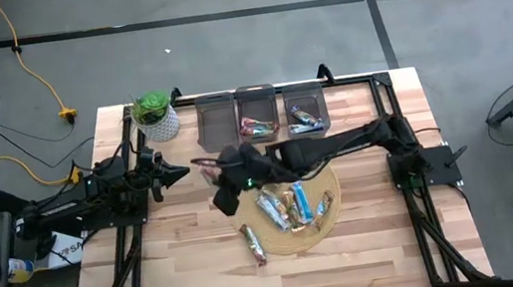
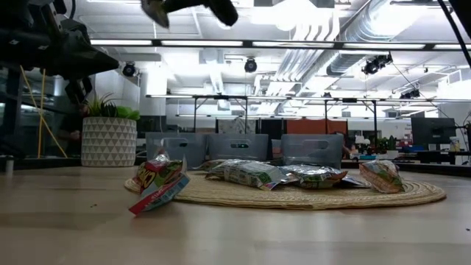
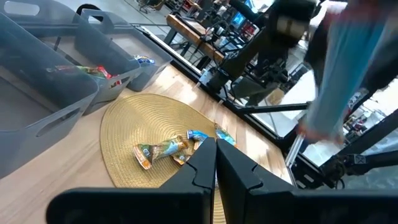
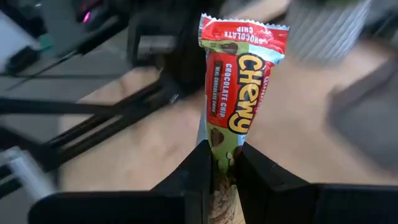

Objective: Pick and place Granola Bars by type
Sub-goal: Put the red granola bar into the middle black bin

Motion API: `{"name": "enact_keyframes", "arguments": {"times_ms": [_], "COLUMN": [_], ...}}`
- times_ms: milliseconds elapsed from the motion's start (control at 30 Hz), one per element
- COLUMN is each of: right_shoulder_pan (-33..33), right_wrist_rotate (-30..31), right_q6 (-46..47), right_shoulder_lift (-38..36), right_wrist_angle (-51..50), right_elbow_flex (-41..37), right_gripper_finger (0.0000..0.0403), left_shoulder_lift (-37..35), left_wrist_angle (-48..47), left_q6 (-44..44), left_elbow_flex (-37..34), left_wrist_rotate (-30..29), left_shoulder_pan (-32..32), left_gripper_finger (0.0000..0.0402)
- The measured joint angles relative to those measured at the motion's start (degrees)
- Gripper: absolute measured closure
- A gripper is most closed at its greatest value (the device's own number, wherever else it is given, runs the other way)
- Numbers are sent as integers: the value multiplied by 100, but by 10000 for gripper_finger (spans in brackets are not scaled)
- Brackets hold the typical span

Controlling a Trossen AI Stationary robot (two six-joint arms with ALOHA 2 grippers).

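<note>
Right gripper (image 4: 221, 163), raised above table between woven mat (image 1: 332, 215) & leftmost grey bin (image 1: 216, 120), clamps a red-green Chewy choc-chip granola bar (image 4: 239, 99). Other granola bars (image 1: 285, 206) lie on mat; one (image 1: 254, 243) at its edge. Left gripper (image 3: 216, 163), fingers closed w/ nothing held, waits near potted plant (image 1: 155, 113).

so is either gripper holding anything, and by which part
The right gripper pinches a red-and-green Chewy chocolate chip bar around its middle. The left gripper is shut, holding nothing.
</note>
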Motion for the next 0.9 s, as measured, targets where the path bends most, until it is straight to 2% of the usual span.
{"name": "enact_keyframes", "arguments": {"times_ms": [233, 433, 567, 667, 900], "right_shoulder_pan": [-298, -747, -1086, -1379, -2044], "right_wrist_rotate": [935, 1190, 1144, 895, 395], "right_q6": [-1126, -1688, -2162, -2406, -2454], "right_shoulder_lift": [-318, -591, -708, -780, -784], "right_wrist_angle": [112, 175, 174, 176, -35], "right_elbow_flex": [-2, -2, -2, -2, -2], "right_gripper_finger": [355, 355, 355, 355, 355], "left_shoulder_lift": [0, -1, -2, 0, -2], "left_wrist_angle": [-2, -25, -48, -46, -44], "left_q6": [2, 2, 2, 2, 0], "left_elbow_flex": [0, -1, -2, 0, 0], "left_wrist_rotate": [-2, -2, -4, -6, -40], "left_shoulder_pan": [0, 0, 0, 0, 0], "left_gripper_finger": [392, 392, 392, 392, 392]}}
